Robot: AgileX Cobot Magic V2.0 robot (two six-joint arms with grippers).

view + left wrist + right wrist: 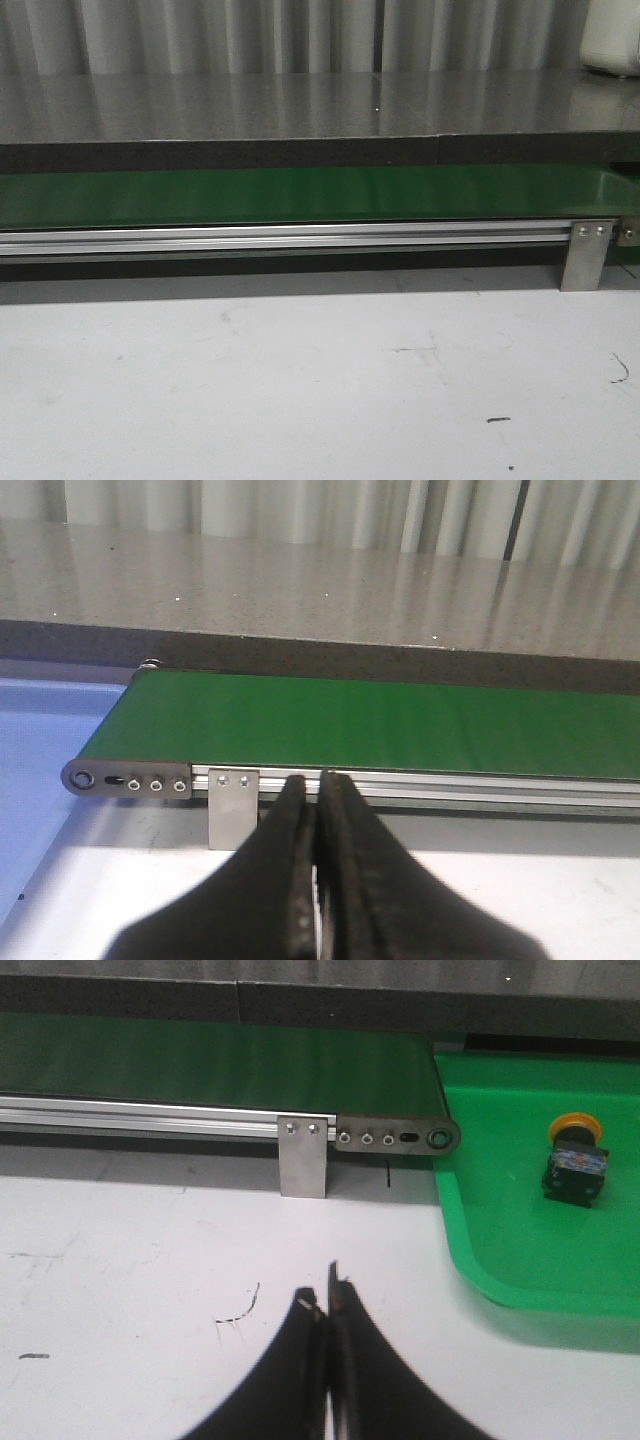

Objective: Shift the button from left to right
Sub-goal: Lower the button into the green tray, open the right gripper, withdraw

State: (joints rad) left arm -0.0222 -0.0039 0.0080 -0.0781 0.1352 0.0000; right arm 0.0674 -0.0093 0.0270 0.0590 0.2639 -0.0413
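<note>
Dim, soft, grainy; glossy countertop [300, 105] reflections.

Readable text: none — no words, brand marks, numbers or signs can be made out in any view.
Green belt [300, 195]: plain green, no print.
Aluminium rail [280, 236]: bare metal, no marking.
Metal bracket [303, 1155]: two screws only, no stamp legible.
Belt end plate [398, 1139]: holes and screws, no lettering.
Button [576, 1160]: the black body shows small bluish and reddish specks — too blurred to read as text.
Green tray [520, 1260]: unmarked.
White table [300, 390]: dark scuffs only, not writing.
</note>
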